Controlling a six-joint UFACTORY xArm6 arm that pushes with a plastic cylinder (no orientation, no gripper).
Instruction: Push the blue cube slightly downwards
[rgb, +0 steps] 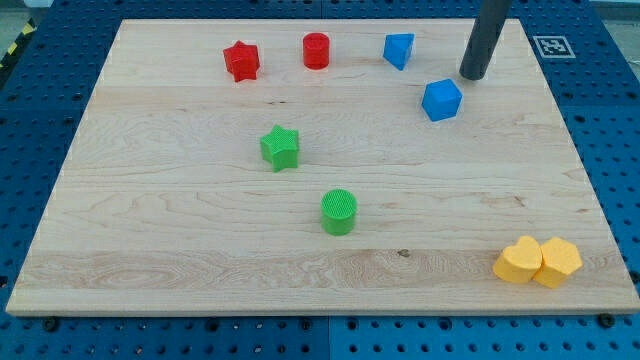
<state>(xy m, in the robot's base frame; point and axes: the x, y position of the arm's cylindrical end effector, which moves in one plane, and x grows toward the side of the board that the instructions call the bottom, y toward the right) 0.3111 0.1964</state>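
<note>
The blue cube (442, 100) sits on the wooden board at the view's upper right. My tip (474, 76) stands just up and to the right of it, a small gap apart. A second blue block, a wedge-like shape (398, 49), lies near the view's top, up and to the left of the cube.
A red star (241, 61) and a red cylinder (316, 50) lie at the top left. A green star (281, 148) and a green cylinder (339, 212) sit mid-board. Two yellow blocks (538, 261) touch each other at the bottom right. The board's (150, 250) edges meet a blue pegboard.
</note>
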